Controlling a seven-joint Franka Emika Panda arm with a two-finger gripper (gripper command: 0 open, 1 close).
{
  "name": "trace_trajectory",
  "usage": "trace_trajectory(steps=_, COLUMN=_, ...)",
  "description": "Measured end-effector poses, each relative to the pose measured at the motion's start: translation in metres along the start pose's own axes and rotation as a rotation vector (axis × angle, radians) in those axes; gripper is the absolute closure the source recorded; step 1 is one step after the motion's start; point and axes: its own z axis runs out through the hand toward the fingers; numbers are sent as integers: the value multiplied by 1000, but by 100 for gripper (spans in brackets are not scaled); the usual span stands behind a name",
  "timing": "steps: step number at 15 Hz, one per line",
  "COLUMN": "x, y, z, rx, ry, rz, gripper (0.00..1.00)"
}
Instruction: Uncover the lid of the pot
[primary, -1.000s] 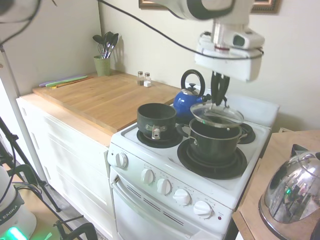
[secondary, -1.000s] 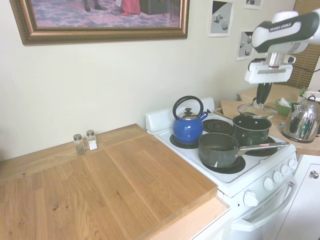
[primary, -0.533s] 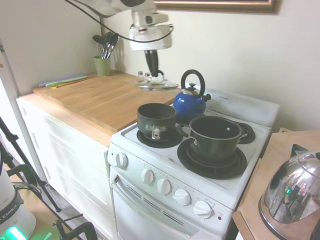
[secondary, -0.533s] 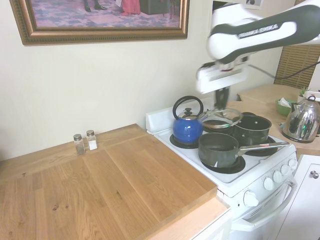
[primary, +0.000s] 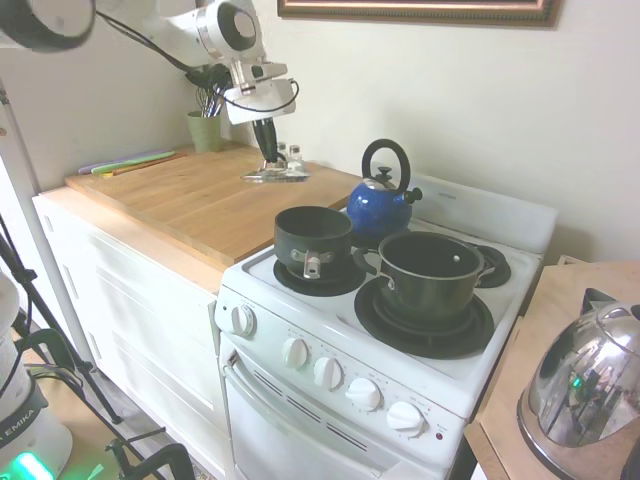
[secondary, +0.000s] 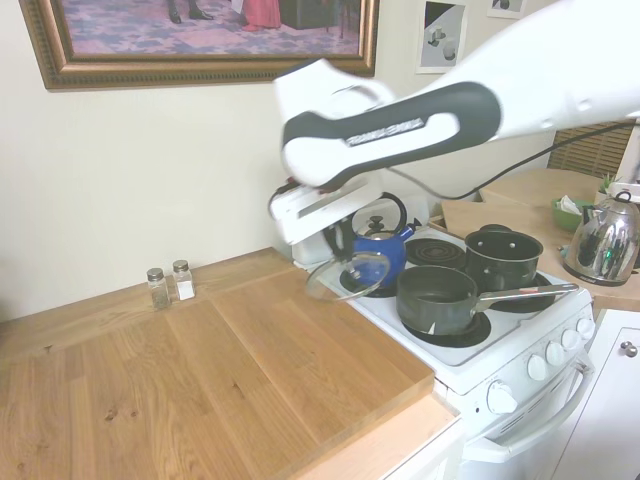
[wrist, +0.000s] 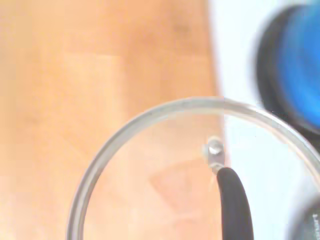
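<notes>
Two pots (primary: 429, 274) (primary: 313, 238), two kettles (primary: 378, 204) (primary: 585, 388), two shakers (secondary: 156, 288) (secondary: 182, 280), one lid (secondary: 348, 276).

The white arm reaches across in a long, nearly level line, its wrist bent so that the end effector (primary: 266, 160) points straight down. In the second exterior view the forearm fills the upper right and the end effector (secondary: 342, 250) hangs beneath it. Its dark fingers (primary: 265, 138) are closed together on a black arched handle.

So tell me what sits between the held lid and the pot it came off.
In the first exterior view, the smaller dark pot and blue kettle stand between the lid and the pot.
</notes>
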Motion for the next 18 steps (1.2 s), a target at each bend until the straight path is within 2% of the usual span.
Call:
trace_trajectory(steps=4, x=-7, y=-47, z=40, rx=-45, ry=-19, rz=-23, gripper=100)
trace_trajectory(steps=8, x=4, y=-59, z=73, rx=-77, ry=-30, rz=-22, gripper=100)
trace_trajectory(steps=9, x=6, y=-59, z=74, rx=-76, ry=-36, rz=-25, gripper=0)
trace_trajectory(steps=13, x=14, y=-52, z=75, rx=-70, ry=-99, rz=-60, gripper=0)
trace_trajectory(steps=18, x=23, y=-46, z=78, rx=-49, ry=-149, rz=-86, gripper=0)
